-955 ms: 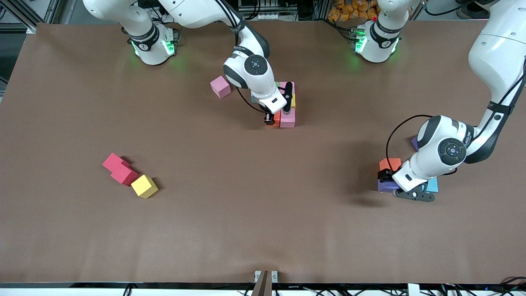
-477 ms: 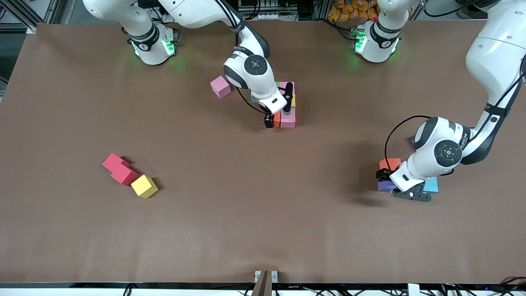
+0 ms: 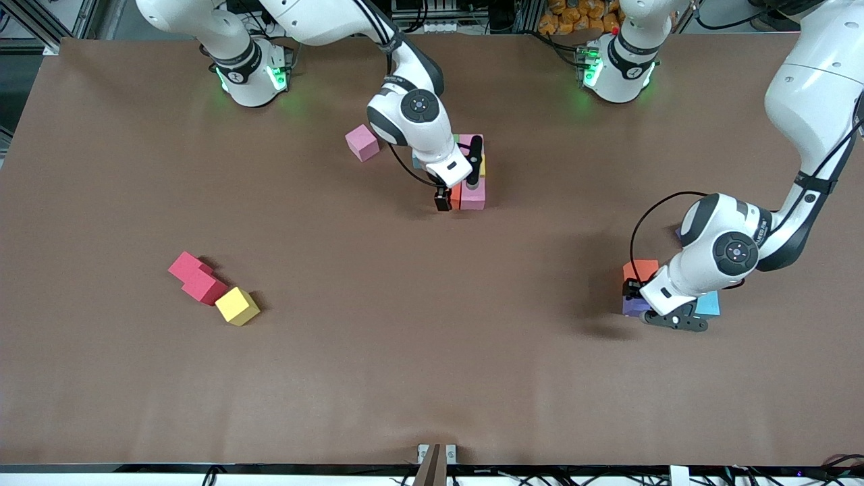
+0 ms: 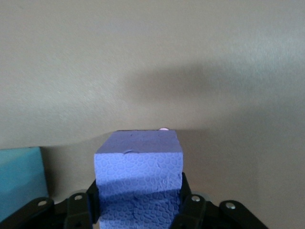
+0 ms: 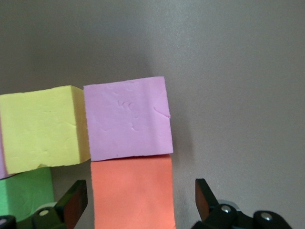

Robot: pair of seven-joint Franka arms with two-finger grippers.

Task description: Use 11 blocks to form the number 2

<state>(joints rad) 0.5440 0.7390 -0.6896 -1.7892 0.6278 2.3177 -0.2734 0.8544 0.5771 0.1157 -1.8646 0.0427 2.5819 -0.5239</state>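
Pinching a purple foam cube point(image 4: 138, 164) near the worktop's point(image 3: 405, 351) left-arm end, the left hand point(image 3: 638, 305) could nudge the nearby turquoise cube point(image 3: 709, 305) when lifting. The right hand point(image 3: 456, 191), fingers spread, straddles the orange cube point(image 5: 132, 193) of the unfinished number 2 point(image 3: 470, 172) near the base-side edge; withdrawing crooked risks dragging it.

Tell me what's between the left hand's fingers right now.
A purple block sits between the left hand's fingers, which press its two sides. A blue block lies beside it. The purple block still rests on the table.
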